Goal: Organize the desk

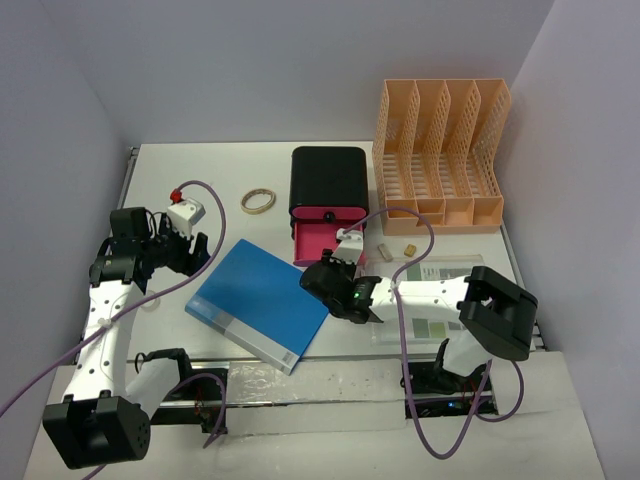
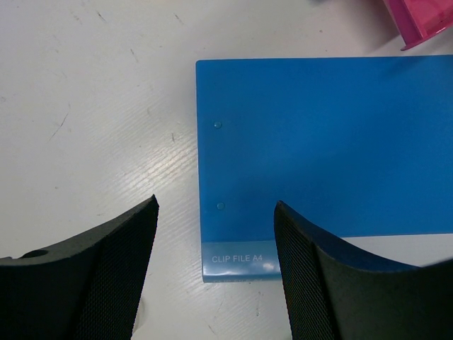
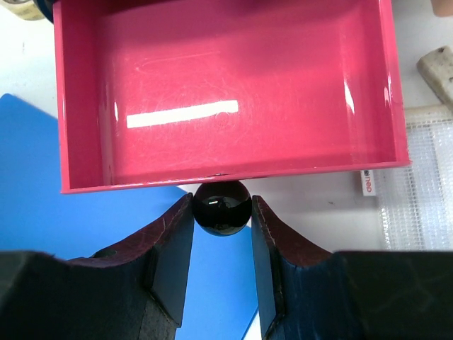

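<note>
R end effector (image 3: 221, 201) tight on drawer knob (image 3: 222, 210)

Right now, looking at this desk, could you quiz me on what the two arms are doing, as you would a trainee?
1. True or false: the pink drawer stands open and looks empty.
2. What does the right gripper hold? A: the blue clip file. B: the drawer's black knob. C: nothing.
3. Fill in: the left gripper hangs open above a ___ of the blue clip file.

Key: 1 true; 2 B; 3 corner.
</note>
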You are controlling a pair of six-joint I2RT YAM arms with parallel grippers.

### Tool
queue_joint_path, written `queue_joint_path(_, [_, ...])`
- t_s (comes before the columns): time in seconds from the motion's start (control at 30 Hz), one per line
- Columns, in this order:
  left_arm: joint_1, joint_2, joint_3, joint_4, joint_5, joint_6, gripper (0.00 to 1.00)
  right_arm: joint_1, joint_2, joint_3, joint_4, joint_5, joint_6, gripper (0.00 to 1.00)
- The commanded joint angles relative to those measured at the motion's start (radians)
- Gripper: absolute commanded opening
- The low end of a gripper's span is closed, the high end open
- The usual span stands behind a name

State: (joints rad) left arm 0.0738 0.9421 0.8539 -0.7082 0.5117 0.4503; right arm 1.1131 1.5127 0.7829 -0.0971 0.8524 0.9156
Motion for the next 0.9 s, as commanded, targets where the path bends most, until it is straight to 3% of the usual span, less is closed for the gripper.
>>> queue_joint_path(0.0, [0.004,-0.018,-0.009,-0.007,-0.011,-0.001,0.73,0.019,-0.028,-0.008,-0.003,-0.001,0.052,0.14])
queue_joint_path(0.27, [0.033,0.029,-0.063,0.030,-0.135,-0.010,0.73,0.034,-0.047,-0.002,-0.028,0.011,0.028,0.54])
queue_joint_path(0.4, [0.094,0.062,-0.071,0.021,-0.120,0.006,0.72,0.043,-0.069,-0.013,-0.011,0.007,0.004,0.64])
queue_joint_path(0.87, [0.126,0.199,0.152,-0.059,-0.034,-0.013,0.72,0.062,-0.148,-0.028,-0.003,-0.051,-0.065,0.70])
